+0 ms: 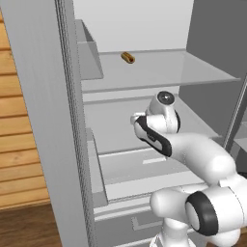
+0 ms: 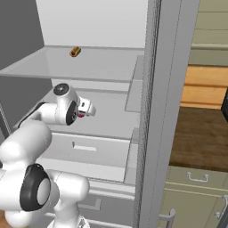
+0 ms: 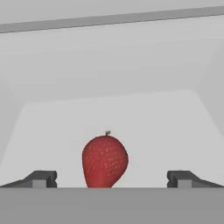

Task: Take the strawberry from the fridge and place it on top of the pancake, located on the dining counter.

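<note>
Strawberry: strawberry [image 3: 105, 161] stands at the lower centre of the hand view, on a pale shelf inside the fridge [image 1: 48, 120], stem end up; a sliver of red shows beside the hand in the right base view.
Gripper: gripper [image 3: 111, 178] is spread wide, one dark fingertip [image 3: 41, 178] at lower left and the other at lower right of the hand view, the berry between them and touching neither.
Nearby things: small brown-orange cylinder [image 1: 128, 58] lies on the upper glass shelf [image 1: 183, 72], at top centre of both base views, well apart from the berry.
In the way: open fridge door edge runs as a tall grey post down the left of the left base view; door bins [image 1: 89, 55] hang just inside it.
Arm: white arm [image 1: 193, 154] reaches from the lower right of the left base view into the middle shelf.
Room: wooden plank wall [image 1: 19, 144] at far left of the left base view; dark-brown surface [image 2: 200, 138] and green cabinets with drawers [image 2: 196, 178] at right of the right base view.
</note>
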Controlling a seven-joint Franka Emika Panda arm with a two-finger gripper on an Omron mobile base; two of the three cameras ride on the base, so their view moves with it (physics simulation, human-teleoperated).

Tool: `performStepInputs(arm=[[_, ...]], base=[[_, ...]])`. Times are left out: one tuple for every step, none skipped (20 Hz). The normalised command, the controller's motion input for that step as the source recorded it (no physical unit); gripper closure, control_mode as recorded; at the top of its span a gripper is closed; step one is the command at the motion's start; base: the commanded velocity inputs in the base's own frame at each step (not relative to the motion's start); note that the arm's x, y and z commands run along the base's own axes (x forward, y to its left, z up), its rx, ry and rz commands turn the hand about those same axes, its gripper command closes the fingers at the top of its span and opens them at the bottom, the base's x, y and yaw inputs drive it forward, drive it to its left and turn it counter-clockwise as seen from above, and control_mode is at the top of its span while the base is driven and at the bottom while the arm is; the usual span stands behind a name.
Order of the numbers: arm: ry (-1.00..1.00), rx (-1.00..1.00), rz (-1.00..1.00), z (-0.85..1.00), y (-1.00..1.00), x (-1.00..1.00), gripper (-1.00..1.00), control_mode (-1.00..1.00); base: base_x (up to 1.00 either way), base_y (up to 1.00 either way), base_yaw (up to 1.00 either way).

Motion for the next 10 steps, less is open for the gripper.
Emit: performStepInputs(arm=[[0.02, 0.0, 0.0, -0.01, 0.0, 0.0, -1.0, -1.0], [0.0, 0.0, 0.0, -0.01, 0.0, 0.0, -1.0, -1.0], [0.0, 0.0, 0.0, -0.09, 0.0, 0.0, -1.0, -1.0], [-0.02, 0.0, 0.0, -0.12, 0.0, 0.0, -1.0, -1.0], [-0.02, 0.0, 0.0, -0.11, 0.0, 0.0, -1.0, -1.0], [0.0, 0.0, 0.0, -0.02, 0.0, 0.0, -1.0, -1.0], [0.0, 0.0, 0.0, 0.0, 0.0, 0.0, -1.0, -1.0], [0.0, 0.0, 0.0, 0.0, 0.0, 0.01, -1.0, -1.0], [0.0, 0.0, 0.0, 0.0, 0.0, 0.01, -1.0, -1.0], [0.0, 0.0, 0.0, -0.03, 0.0, 0.04, -1.0, -1.0]], base=[[0.0, 0.0, 0.0], [0.0, 0.0, 0.0], [0.0, 0.0, 0.0], [0.0, 0.0, 0.0], [0.0, 0.0, 0.0], [0.0, 0.0, 0.0], [0.0, 0.0, 0.0], [0.0, 0.0, 0.0], [0.0, 0.0, 0.0], [0.0, 0.0, 0.0]])
